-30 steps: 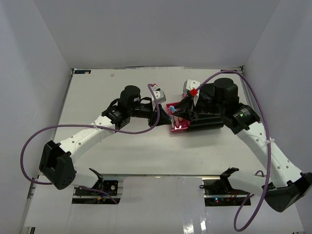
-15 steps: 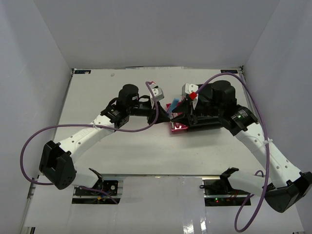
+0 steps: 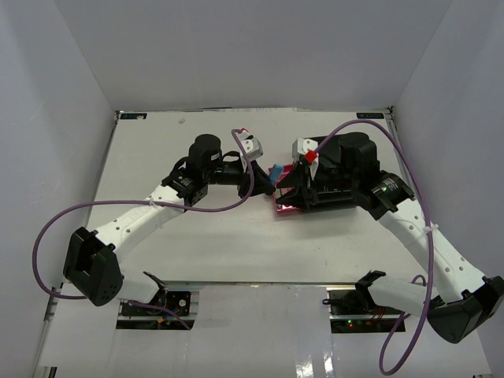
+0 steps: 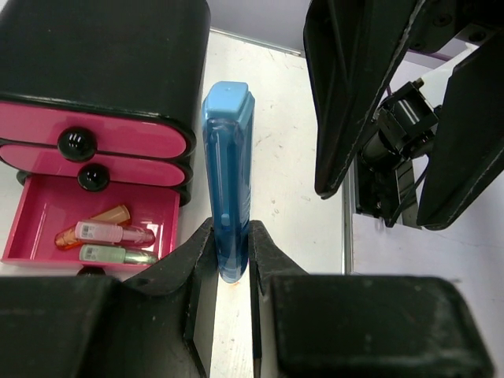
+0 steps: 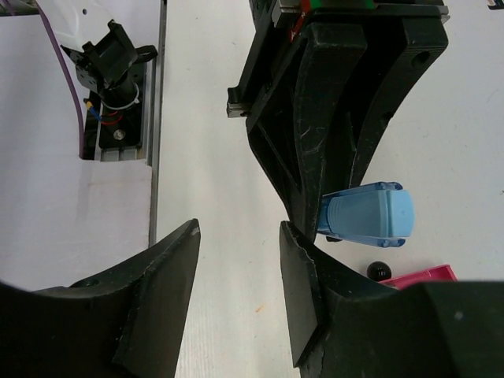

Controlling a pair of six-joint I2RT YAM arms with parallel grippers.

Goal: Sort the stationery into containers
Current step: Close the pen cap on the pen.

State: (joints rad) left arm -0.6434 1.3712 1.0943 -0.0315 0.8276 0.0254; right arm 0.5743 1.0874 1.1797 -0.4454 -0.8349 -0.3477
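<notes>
Soft, even white light is filling the overhead view and bouncing off the pale walls. The arms are casting only faint, short shadows on the surface [image 3: 197, 244], and a glossy strip along the bottom edge is throwing back glare. In the left wrist view the blue piece [image 4: 227, 189] is showing sharp, the pink drawers [image 4: 118, 138] are catching small highlights, and the left tool [image 4: 230, 244] is blurring at its near fingers [image 4: 181, 283]. The right tool [image 5: 240, 228] is looking dark against a bright, washed-out background.

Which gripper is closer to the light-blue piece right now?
Left. The left gripper is shut on one end of the light-blue piece; the right gripper stands open beside it, empty and apart.
</notes>
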